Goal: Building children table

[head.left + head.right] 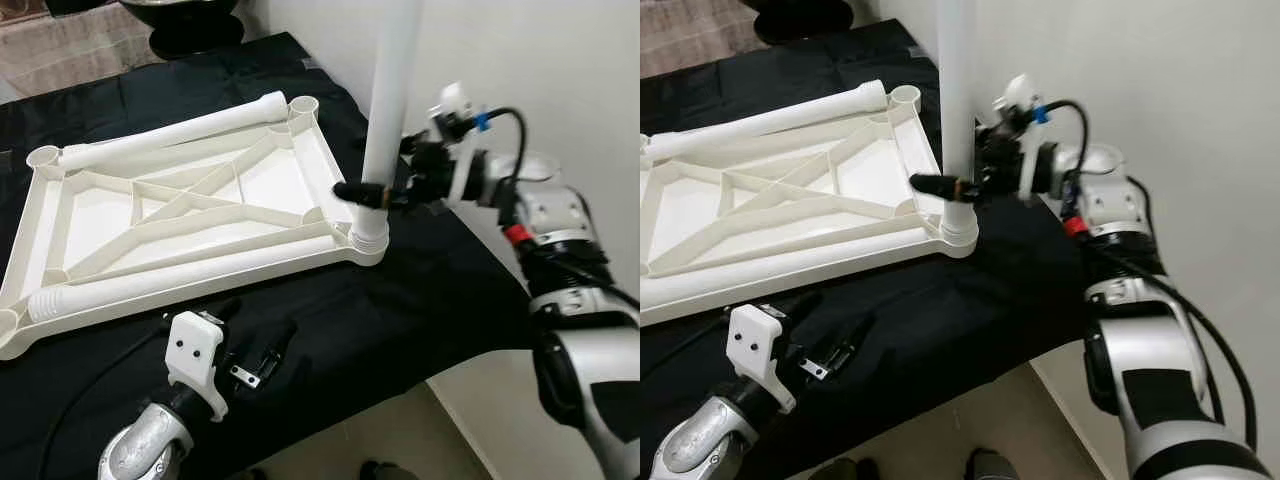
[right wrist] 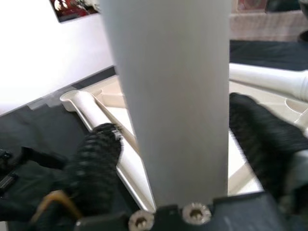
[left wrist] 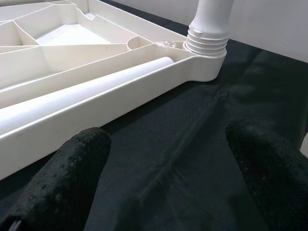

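White moulded plastic makes up the table top (image 1: 190, 215), which we see lying underside up on a black cloth (image 1: 400, 310) that covers the work surface, its ribbed bracing exposed so that the corner sockets face upward and can take the legs. One leg (image 1: 390, 110) stands upright in the socket at the top's corner nearest the cloth's right edge, its threaded collar (image 3: 208, 38) seated at the socket's rim. The right gripper (image 1: 372, 193) reaches in from the right edge and stands open around this leg low on its shaft, just above the collar, a black finger (image 2: 96, 159) on either side. We judge this low position to serve the seating or screwing of the leg, since a grip near the joint would keep the shaft in line with the socket; whether the thread is fully home we cannot tell. Two further legs lie flat within the upturned top: one (image 1: 170, 135) along its far long side, the other (image 1: 190, 275) along its near long side, presumably stored there awaiting the remaining sockets. The empty socket (image 1: 302, 103) at the far right corner is near the standing leg. The left gripper (image 1: 255, 345) rests low over the cloth near its front edge, its fingers (image 3: 62, 183) spread wide and empty.
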You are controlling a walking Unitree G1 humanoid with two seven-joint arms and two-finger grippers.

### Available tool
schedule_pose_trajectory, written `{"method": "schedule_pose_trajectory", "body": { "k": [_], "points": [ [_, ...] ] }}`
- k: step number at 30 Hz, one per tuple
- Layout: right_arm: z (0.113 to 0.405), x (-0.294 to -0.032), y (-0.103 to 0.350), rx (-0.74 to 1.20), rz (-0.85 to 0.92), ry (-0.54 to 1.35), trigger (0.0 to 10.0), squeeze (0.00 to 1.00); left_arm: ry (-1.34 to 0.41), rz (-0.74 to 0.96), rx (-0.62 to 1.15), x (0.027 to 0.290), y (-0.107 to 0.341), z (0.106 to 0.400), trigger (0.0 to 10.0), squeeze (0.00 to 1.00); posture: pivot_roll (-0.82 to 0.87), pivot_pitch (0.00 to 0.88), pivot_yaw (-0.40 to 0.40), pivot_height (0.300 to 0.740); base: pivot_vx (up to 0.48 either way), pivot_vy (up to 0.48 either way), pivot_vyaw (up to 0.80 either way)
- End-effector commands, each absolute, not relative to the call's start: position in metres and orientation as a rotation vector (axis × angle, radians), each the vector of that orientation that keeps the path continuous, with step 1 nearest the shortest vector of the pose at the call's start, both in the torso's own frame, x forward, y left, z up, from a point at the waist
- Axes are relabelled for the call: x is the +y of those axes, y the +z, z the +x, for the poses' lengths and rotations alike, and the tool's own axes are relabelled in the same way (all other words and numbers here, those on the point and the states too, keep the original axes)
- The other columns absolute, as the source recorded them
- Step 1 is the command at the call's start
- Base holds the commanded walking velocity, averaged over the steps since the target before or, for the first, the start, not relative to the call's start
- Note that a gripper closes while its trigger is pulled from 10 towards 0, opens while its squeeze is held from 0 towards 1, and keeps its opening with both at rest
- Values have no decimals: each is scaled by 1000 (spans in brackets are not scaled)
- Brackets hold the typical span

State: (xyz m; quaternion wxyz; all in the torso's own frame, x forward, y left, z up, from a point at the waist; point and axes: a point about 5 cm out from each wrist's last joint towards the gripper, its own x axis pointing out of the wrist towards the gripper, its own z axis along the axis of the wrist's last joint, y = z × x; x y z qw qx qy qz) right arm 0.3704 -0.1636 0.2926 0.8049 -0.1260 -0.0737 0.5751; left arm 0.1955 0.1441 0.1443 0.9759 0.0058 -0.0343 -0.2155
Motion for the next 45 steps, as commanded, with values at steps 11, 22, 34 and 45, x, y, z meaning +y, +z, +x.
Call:
{"method": "schedule_pose_trajectory", "body": {
  "k": [11,22,34,45],
  "points": [
    [362,-182,283,-103,-252,1332,0,0,-455,18,-59,144,149,191,10000,0,69,229,-11,740,0,0,0],
    [329,-159,147,187,-158,63,0,0,-452,17,-65,145,142,198,10000,0,15,137,-49,740,0,0,0],
    [350,-129,170,146,-126,256,10000,0,-457,22,-66,145,132,215,10000,0,8,46,-71,740,0,0,0],
    [351,-143,197,7,-152,605,10000,1000,-468,10,-69,144,137,208,10000,0,30,123,-62,740,0,0,0]
  ]
}}
